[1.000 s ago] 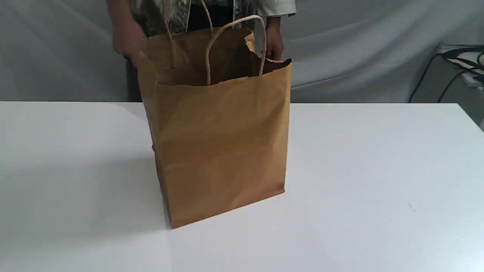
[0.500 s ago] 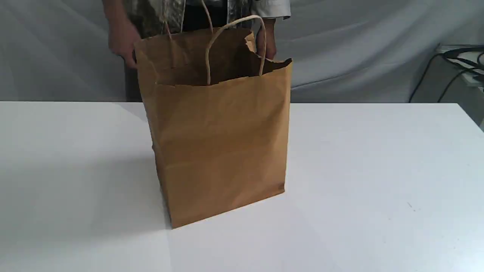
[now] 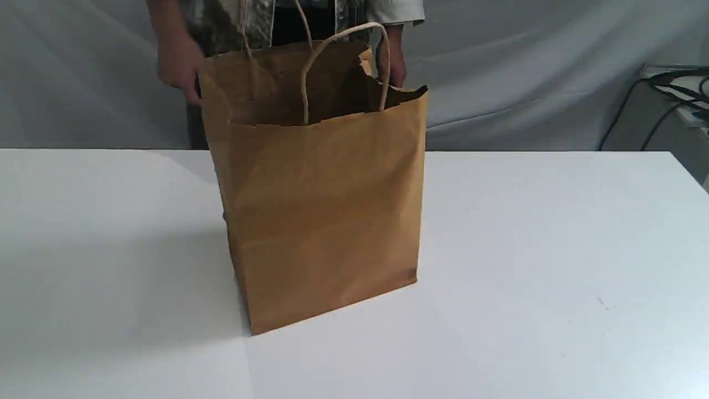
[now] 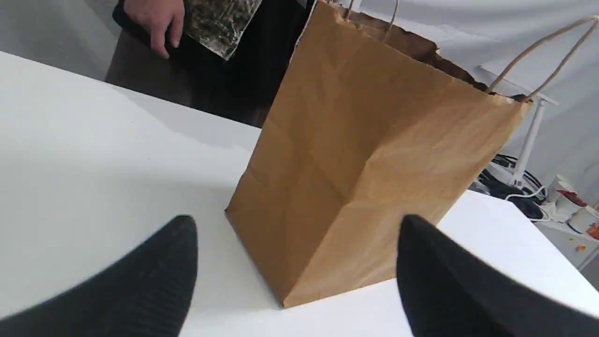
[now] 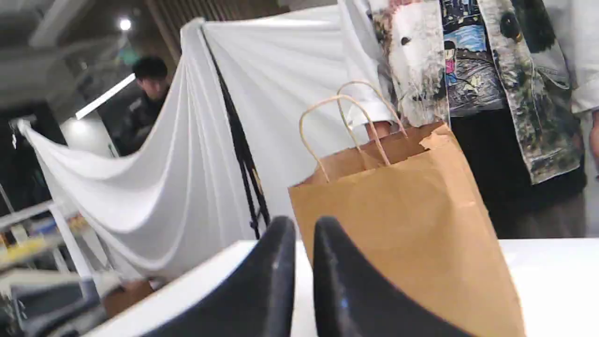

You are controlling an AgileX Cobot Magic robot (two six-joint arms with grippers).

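Since a second before, the person's hand behind the paper bag had drifted slightly outward; the bag itself had not shifted. The left claw gaped wide, empty, facing the bag's near corner. The right claw was almost closed on nothing, near the bag, which stood upright mid-way across the bench.

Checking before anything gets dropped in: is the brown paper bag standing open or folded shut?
Upright and open: the paper bag stands on its flat base on the table, with its torn top rim spread apart. Its contents cannot be told.
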